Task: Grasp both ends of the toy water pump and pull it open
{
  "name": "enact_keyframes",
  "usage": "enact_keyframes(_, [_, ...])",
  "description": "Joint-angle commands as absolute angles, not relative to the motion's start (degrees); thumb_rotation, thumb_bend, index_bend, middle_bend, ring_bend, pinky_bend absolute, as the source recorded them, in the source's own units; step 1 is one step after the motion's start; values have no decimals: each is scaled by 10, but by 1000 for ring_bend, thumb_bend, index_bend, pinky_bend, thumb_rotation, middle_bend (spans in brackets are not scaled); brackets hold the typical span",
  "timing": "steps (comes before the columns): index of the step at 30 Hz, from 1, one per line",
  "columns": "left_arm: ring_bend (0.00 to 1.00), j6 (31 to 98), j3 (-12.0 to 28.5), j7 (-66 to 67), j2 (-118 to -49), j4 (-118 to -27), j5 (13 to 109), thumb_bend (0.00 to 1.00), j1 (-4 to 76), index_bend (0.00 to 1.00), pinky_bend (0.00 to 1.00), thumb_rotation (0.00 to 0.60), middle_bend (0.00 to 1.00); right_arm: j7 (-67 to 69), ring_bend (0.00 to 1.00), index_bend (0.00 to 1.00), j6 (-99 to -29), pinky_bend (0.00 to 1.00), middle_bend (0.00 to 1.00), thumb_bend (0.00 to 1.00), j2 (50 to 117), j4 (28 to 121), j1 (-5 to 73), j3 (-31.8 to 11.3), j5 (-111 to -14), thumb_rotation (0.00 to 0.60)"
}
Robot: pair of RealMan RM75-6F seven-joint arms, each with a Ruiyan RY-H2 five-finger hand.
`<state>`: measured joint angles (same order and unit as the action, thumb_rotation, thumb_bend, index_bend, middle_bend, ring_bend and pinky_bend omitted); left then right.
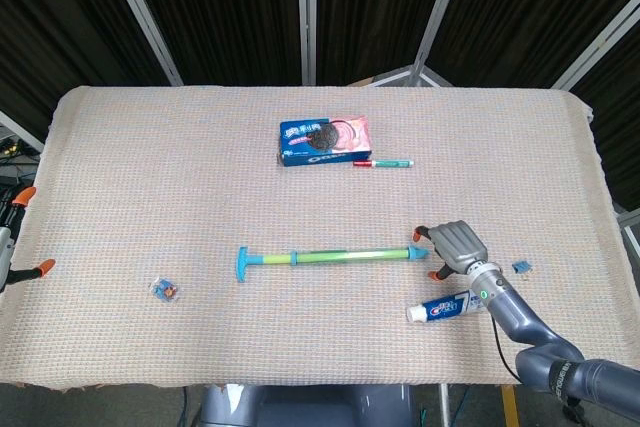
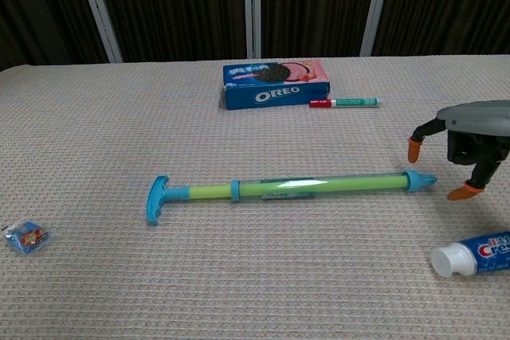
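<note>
The toy water pump (image 1: 330, 256) (image 2: 287, 188) lies flat across the middle of the table, green tube with a blue T-handle (image 1: 243, 264) (image 2: 157, 198) at the left and a blue nozzle tip (image 1: 419, 252) (image 2: 420, 181) at the right. My right hand (image 1: 455, 247) (image 2: 470, 137) hovers just right of the nozzle tip, fingers spread with orange tips, holding nothing. At the table's left edge, only orange fingertips of my left hand (image 1: 20, 237) show, far from the handle.
An Oreo box (image 1: 325, 141) (image 2: 275, 83) and a red-green marker (image 1: 383, 163) (image 2: 344, 103) lie at the back. A toothpaste tube (image 1: 450, 305) (image 2: 474, 252) lies near the right hand. A small blue packet (image 1: 166, 289) (image 2: 26, 237) sits front left, a blue clip (image 1: 521, 268) right.
</note>
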<state>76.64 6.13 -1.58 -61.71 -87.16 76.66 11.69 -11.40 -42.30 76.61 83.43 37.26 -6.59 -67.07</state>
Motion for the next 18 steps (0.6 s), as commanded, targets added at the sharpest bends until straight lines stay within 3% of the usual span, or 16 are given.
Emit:
enact_keyframes(1, [0, 767, 61, -14, -617, -873, 768, 0, 117, 0, 0, 600, 0, -133, 991, 365, -425, 1000, 974, 118, 796, 811, 385, -68, -650, 600])
enact_keyframes(18, [0, 762, 62, -13, -620, -869, 766, 0, 117, 0, 0, 600, 0, -156, 991, 455, -428, 1000, 975, 198, 835, 789, 408, -67, -625, 600])
